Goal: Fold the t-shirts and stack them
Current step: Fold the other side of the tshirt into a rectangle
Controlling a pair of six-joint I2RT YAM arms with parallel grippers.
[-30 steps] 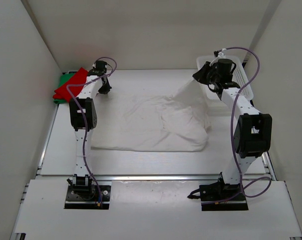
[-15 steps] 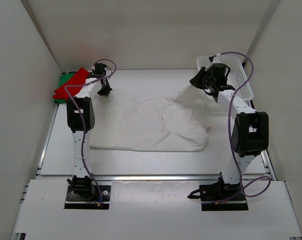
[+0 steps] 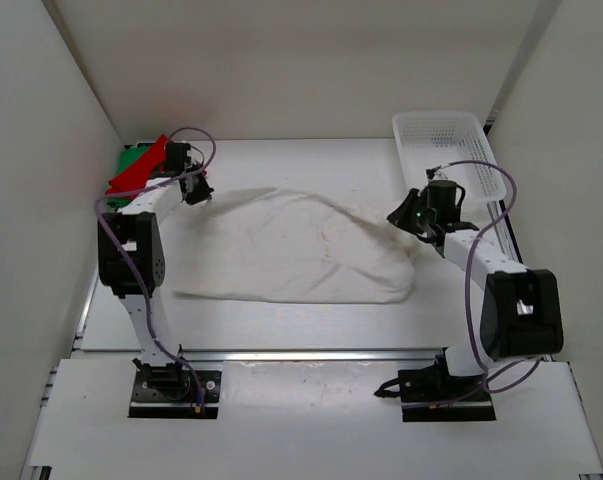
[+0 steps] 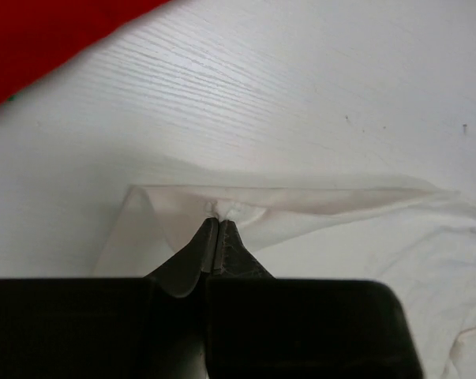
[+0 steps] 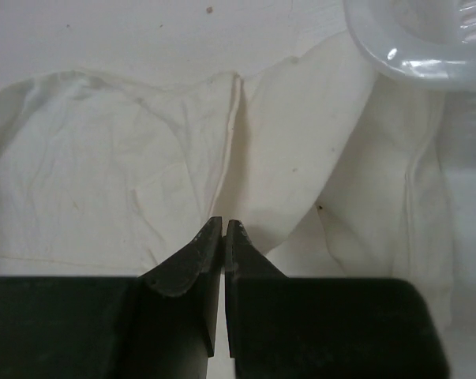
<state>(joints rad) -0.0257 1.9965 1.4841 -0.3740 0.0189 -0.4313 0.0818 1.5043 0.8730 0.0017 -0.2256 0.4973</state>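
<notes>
White t-shirt (image 3: 301, 250) is lying spread on the table (image 3: 131, 310). Its long axis is running left to right between the two arms. The near hem is lying fairly straight, the far edge is arching, and the right end is bunching into creases.

Right gripper (image 3: 405, 216) is moving well above the table at the shirt's right edge. Its jaws are standing closed with only a hairline between them. Its wrist view is showing creased cloth spreading beyond the tips but none visibly bunched in them, so whether a layer is pinched cannot be told.

Left gripper (image 4: 220, 223) is working at the shirt's far-left corner, clamped on a small pucker of white cloth. A taut flap is fanning out from the pinch.

Beyond that far-left corner, red t-shirt (image 3: 141, 170) is lying over green t-shirt (image 3: 128, 155), with only a green sliver showing. Beyond the shirt's far-right end, mesh basket (image 3: 446, 150) is standing.

Judgement: the coming move is turning on the shirt lying between the two claws, along its long axis. Drawing the ends apart would likely flatten it for folding. The left arm is nearer the red-and-green pile.

The overhead view is giving the whole outline but not the grips. The left wrist view is showing the pinch plainly. The right wrist view is showing the basket rim just beside the shirt's right end, and a fold line running away from the tips.
</notes>
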